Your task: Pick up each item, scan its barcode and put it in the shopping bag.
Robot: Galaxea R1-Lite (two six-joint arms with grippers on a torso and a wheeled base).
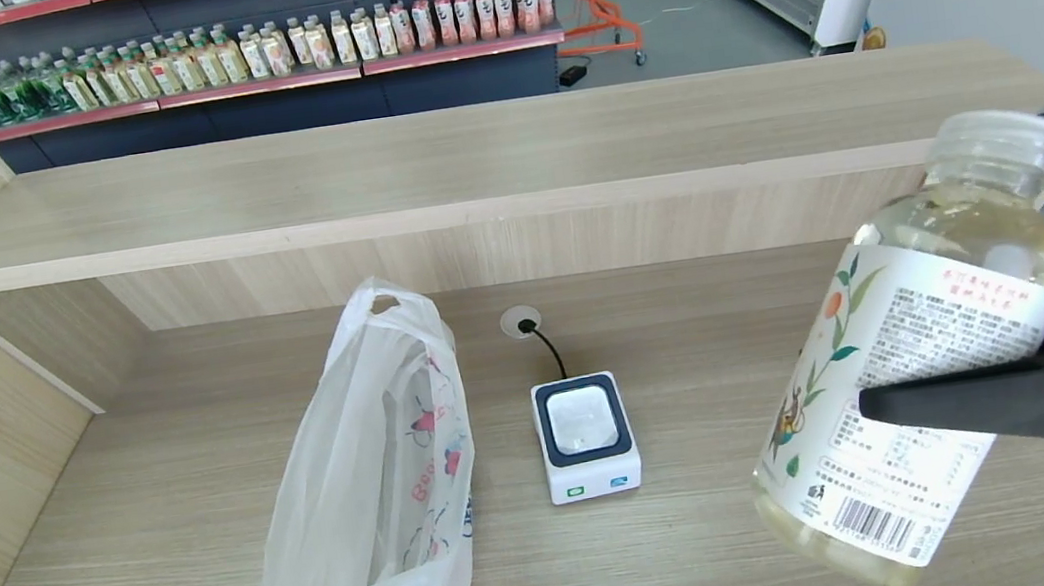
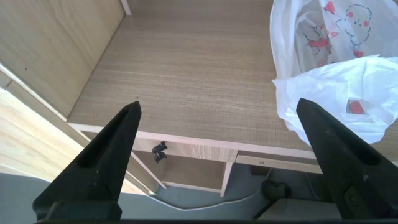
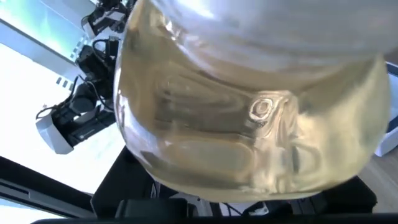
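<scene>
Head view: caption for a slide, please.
Right tool holds a tilted bottle right of the scanner and shopping bag.

The black right gripper (image 1: pixel 899 400) clamps a clear plastic bottle of pale yellow drink (image 1: pixel 913 352) at the right, tilted with its cap up and the barcode on its white label facing the camera. On the light wooden counter (image 1: pixel 715 530), a white plastic shopping bag (image 1: pixel 367 495) lies just left of the small white scanner (image 1: pixel 585 436). A black cable (image 1: pixel 550 350) runs from the scanner to a round grommet behind it.
</scene>
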